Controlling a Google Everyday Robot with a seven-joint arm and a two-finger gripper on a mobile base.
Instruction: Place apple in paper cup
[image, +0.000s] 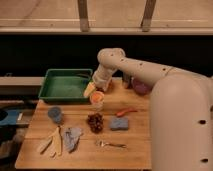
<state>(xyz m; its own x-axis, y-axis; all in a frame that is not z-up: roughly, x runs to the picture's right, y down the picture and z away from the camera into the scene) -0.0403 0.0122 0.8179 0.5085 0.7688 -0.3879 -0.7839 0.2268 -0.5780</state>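
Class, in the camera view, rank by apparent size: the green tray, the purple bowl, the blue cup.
1. Green tray
2. Purple bowl, partly hidden by the arm
3. Blue cup
The pincer hangs beside the tray.

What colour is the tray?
Green tray, in the camera view; the pincer is beside it.

Claw hangs mid-frame just above paper cup; green tray crowds left, grapes below, carrot right.
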